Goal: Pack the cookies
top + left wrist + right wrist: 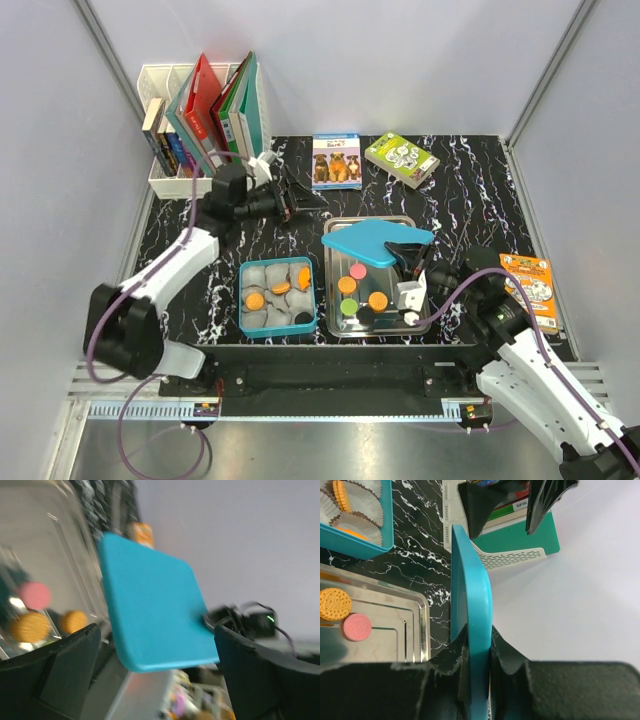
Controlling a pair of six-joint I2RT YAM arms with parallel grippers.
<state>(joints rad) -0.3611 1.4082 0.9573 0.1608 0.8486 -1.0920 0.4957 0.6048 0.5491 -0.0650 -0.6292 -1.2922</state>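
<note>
My right gripper [412,256] is shut on the edge of a teal lid [372,243] and holds it above the metal tray [336,322]. In the right wrist view the lid [470,595] stands edge-on between my fingers [445,662]. The tray holds pink [356,269], green [347,285], orange [378,300] and black [367,316] cookies. The teal box [244,327] of grey paper cups holds orange cookies [255,299] and a black one [300,320]. My left gripper [305,201] is open, level with the lid's far left corner and just short of it. The left wrist view is blurred and shows the lid [150,605] ahead of the open jaws.
A white rack of books [200,120] stands at the back left. A dog-picture box [336,160] and a green box [402,158] lie at the back. An orange packet [535,285] lies at the right edge.
</note>
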